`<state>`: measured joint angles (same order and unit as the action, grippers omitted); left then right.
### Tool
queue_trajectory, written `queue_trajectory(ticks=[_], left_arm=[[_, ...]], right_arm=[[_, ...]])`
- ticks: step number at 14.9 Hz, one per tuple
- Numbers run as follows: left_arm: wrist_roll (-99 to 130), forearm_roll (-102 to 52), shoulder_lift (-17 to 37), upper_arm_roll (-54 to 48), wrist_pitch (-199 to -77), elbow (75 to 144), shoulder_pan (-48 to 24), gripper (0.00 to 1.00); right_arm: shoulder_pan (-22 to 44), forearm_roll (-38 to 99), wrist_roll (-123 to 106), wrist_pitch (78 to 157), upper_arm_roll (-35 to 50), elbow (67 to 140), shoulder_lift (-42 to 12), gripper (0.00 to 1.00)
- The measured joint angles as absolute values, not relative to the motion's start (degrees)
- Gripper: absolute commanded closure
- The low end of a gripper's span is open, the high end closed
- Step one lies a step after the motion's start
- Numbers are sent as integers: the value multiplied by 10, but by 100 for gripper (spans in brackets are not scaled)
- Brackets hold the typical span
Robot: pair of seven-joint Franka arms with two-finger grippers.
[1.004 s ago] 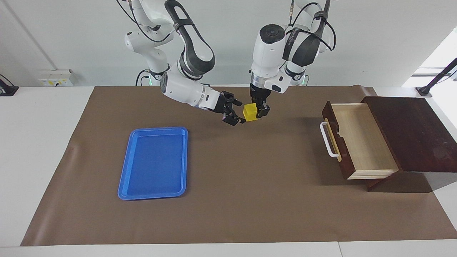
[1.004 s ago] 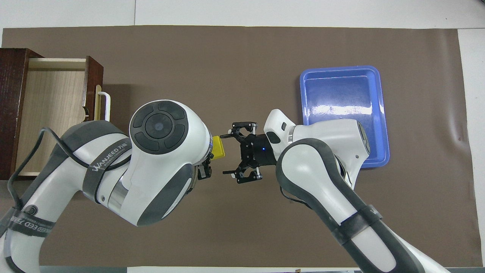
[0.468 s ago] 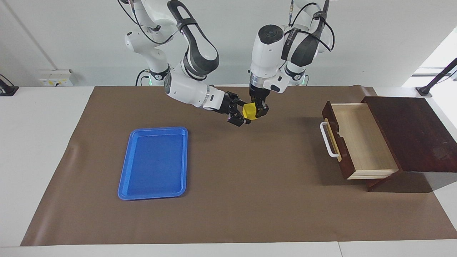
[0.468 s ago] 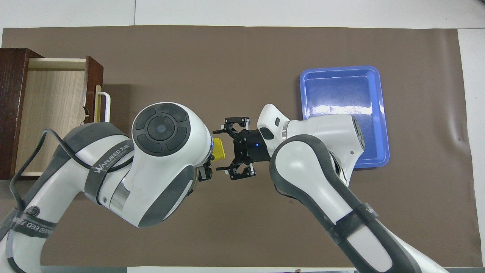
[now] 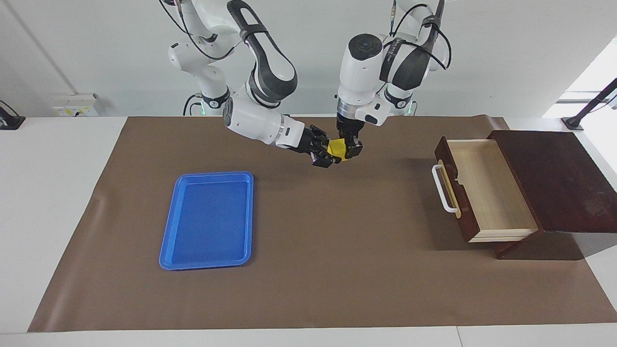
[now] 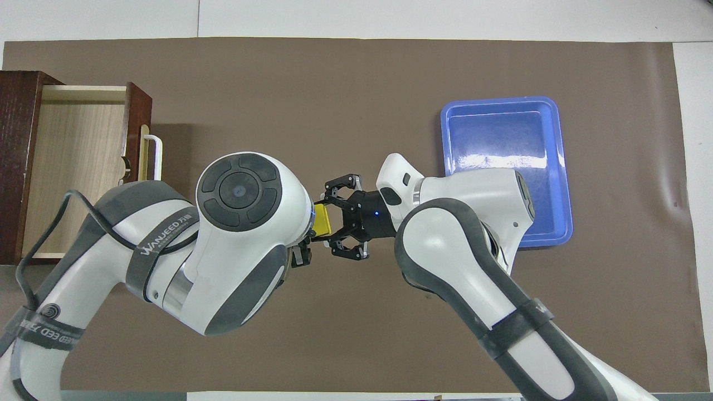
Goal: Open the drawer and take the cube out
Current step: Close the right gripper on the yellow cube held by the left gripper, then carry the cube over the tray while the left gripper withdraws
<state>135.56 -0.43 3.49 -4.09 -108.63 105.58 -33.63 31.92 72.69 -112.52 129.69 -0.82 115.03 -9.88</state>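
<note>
Table: brown mat covering; blue tray at 9 o'clock, dark wood box at 3 o'clock.

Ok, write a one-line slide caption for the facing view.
Mid-air handover above the brown mat: left gripper holds the small yellow cube as the right gripper brackets it; dark wooden drawer open.
</note>
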Motion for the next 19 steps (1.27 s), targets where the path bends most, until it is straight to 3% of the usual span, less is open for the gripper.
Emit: queue_trajectory(ticks=[8,9,10,11,12,19], left_arm=[[1355,-4,35,-41,-1087,1056,-336,100],[1355,-4,35,-41,-1087,1056,-336,93],[1355,-4,35,-41,-1087,1056,-336,70],[1355,-4,35,-41,-1087,1056,-336,26],[1354,-4,34,-41,-1087,1056,-336,0],[1328,-5,16,-25,-1082,1053,-317,0]], right_arm=[[319,727,-1125,1297,-8,1150,-99,100],[319,727,-1125,1297,-8,1150,-99,100],[319,727,-1125,1297,-8,1150,-99,100],[319,727,-1125,1297,-8,1150,-99,100],[319,727,-1124,1297,-8,1150,-99,100],[319,727,-1123,1297,-8,1147,-99,100]])
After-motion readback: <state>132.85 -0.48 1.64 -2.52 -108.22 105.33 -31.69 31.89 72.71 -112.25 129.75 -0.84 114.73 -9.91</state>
